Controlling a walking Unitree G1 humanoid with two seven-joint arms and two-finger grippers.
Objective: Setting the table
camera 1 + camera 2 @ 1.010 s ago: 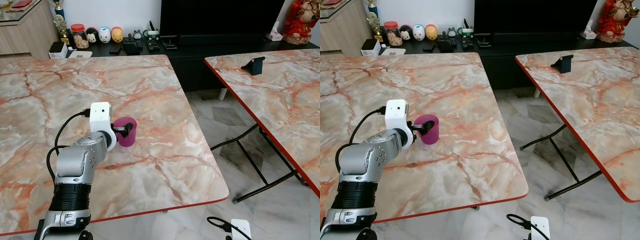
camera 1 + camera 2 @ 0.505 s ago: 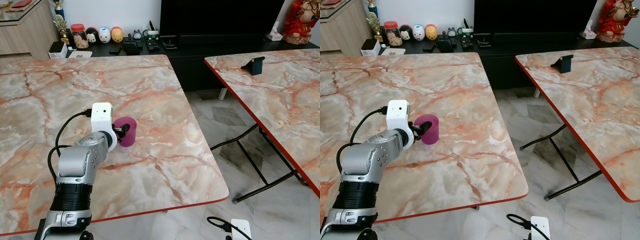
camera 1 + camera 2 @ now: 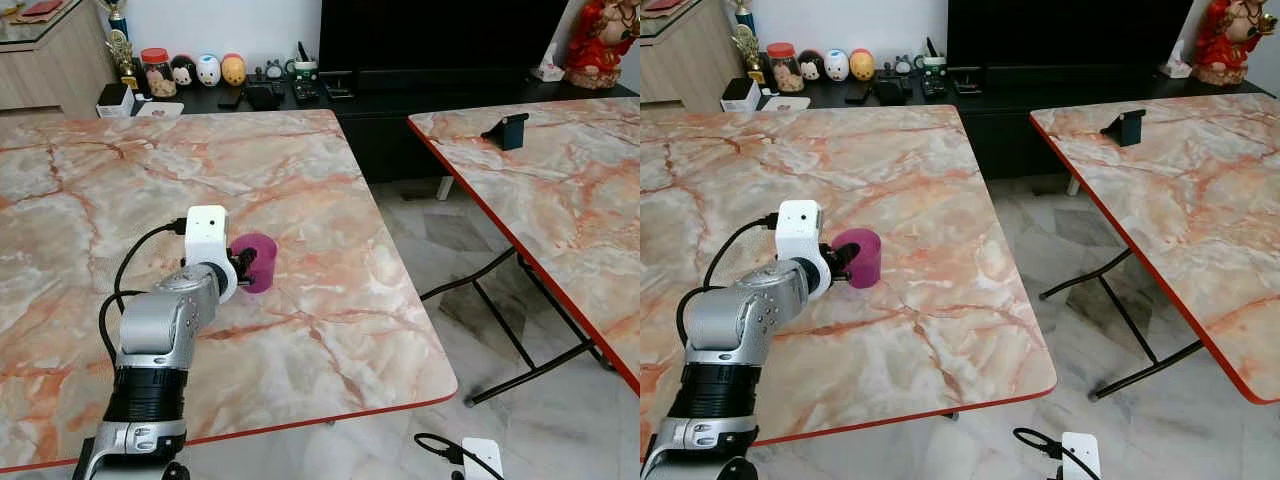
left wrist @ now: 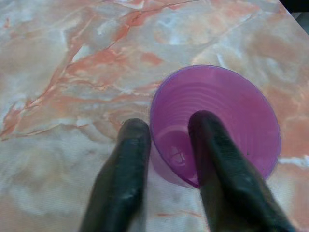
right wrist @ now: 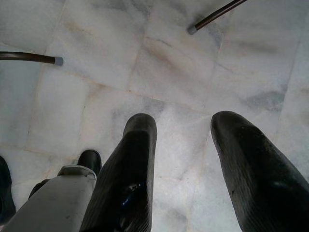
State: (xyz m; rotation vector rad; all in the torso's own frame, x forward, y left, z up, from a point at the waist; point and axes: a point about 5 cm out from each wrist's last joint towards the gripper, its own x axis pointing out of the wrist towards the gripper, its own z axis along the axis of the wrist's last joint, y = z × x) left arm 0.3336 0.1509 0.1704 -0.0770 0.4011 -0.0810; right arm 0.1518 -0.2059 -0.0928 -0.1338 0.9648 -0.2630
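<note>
Straddling the wall of the purple cup point(image 4: 215, 125) with my left gripper point(image 4: 169, 133) — one finger inside, one outside — I see it standing on the marble table point(image 3: 330, 330), while my right gripper point(image 5: 186, 133) hangs open above the floor point(image 5: 159, 63).

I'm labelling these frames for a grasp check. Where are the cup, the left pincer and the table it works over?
cup point(image 4: 231, 111): left wrist view, inner wall.
left pincer point(image 4: 166, 133): left wrist view, midway between the fingertips, at the cup's rim.
table point(image 3: 300, 170): left eye view, bare marble top.
</note>
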